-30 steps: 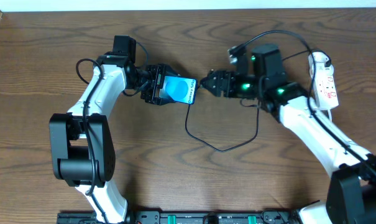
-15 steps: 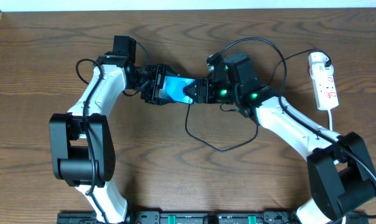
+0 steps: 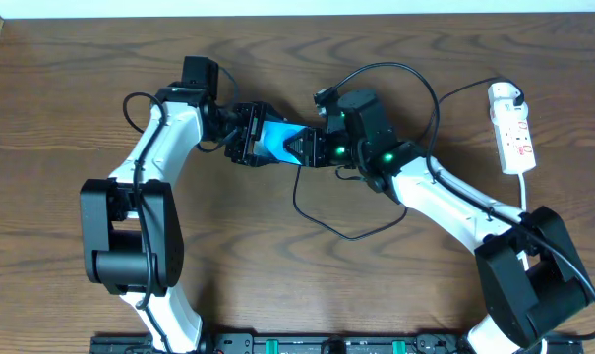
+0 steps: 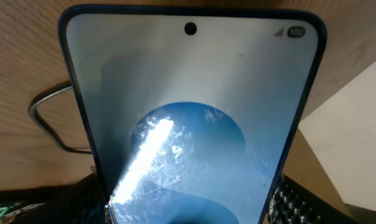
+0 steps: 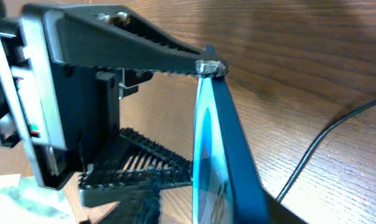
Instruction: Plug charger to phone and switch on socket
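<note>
The phone [image 3: 275, 138], blue screen up, is held off the table by my left gripper [image 3: 246, 138], which is shut on its sides. In the left wrist view the phone [image 4: 188, 112] fills the frame between my jaws [image 4: 188, 208]. My right gripper [image 3: 310, 149] is at the phone's free end. The charger's black cable [image 3: 348, 234] loops on the table and runs under the phone. In the right wrist view the phone [image 5: 222, 137] is edge-on and very close, with the cable [image 5: 324, 140] running down beside it. The plug tip is hidden. The socket [image 3: 513, 133] lies at the far right.
The charger's white adapter [image 3: 505, 94] sits in the top end of the socket, with the black cable running from it under my right arm. The left gripper's ribbed fingers [image 5: 144, 55] clamp the phone's edges. The tabletop is brown wood [image 3: 61, 118].
My right gripper has moved left from beside the socket side of the table right up to the phone's free end. The left gripper and phone have stayed put.
</note>
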{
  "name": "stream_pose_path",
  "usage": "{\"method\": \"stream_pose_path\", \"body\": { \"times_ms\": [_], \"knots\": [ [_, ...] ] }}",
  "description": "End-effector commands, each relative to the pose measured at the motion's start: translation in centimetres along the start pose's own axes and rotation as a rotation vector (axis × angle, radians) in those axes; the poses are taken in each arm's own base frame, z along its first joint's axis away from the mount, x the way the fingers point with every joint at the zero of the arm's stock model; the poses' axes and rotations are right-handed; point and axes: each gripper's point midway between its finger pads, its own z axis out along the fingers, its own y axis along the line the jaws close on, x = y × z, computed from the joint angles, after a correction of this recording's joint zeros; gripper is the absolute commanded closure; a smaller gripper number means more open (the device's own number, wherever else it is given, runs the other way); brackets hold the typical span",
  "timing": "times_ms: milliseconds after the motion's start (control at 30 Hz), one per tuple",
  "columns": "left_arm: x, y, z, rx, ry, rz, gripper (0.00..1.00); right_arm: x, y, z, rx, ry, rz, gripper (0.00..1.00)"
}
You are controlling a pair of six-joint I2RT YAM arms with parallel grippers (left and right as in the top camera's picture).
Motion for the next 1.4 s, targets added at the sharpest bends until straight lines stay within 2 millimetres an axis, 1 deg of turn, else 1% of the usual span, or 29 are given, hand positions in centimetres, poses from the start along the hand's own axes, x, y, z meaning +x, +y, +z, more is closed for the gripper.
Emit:
{"method": "stream_pose_path", "body": {
  "times_ms": [0, 133, 300, 467, 600, 667, 867, 967, 1067, 1200, 1267, 1333, 1367],
  "knots": [
    [1.3, -0.6, -0.8, 0.025, 0.017, 0.031, 0.27, -0.4, -0.3, 0.6, 0.021, -0.015, 0.005, 0.74],
    [1.3, -0.6, -0.8, 0.024, 0.017, 0.031, 0.27, -0.5, -0.4, 0.6, 0.026, -0.019, 0.009, 0.82],
    [1.3, -0.6, -0.8, 0.025, 0.017, 0.031, 0.27, -0.6, -0.3, 0.6, 0.022, -0.024, 0.020, 0.99],
    [1.3, -0.6, -0.8, 0.025, 0.017, 0.031, 0.27, -0.9, -0.4, 0.5, 0.019, -0.033, 0.046, 0.99],
    [1.3, -0.6, -0.8, 0.025, 0.017, 0.048, 0.27, -2.0, -0.9, 0.0, 0.018, -0.062, 0.111, 0.99],
    [1.3, -0.8, -0.8, 0.034, 0.014, 0.094, 0.27, -2.7, -1.5, -0.6, 0.021, -0.081, 0.158, 0.99],
    [1.1, -2.6, -0.9, 0.096, -0.008, 0.337, 0.26, -5.1, -3.1, -3.0, -0.014, -0.117, 0.276, 0.99],
    [1.2, -3.7, -1.0, 0.137, -0.014, 0.430, 0.26, -6.5, -3.3, -4.1, -0.060, -0.138, 0.327, 0.99],
    [1.9, -5.1, -1.3, 0.197, 0.009, 0.526, 0.26, -8.1, -3.3, -5.2, -0.112, -0.174, 0.389, 0.99],
    [3.6, -7.5, -2.0, 0.309, 0.062, 0.665, 0.26, -10.3, -3.3, -6.3, -0.165, -0.241, 0.506, 0.99],
    [4.1, -8.6, -2.4, 0.354, 0.068, 0.712, 0.26, -11.3, -3.3, -6.8, -0.186, -0.280, 0.579, 0.99],
    [4.2, -9.1, -2.6, 0.373, 0.067, 0.699, 0.26, -12.1, -3.5, -7.0, -0.196, -0.320, 0.668, 0.99],
    [4.3, -9.4, -2.8, 0.383, 0.070, 0.678, 0.26, -12.4, -3.7, -7.0, -0.198, -0.336, 0.745, 0.99]
  ]
}}
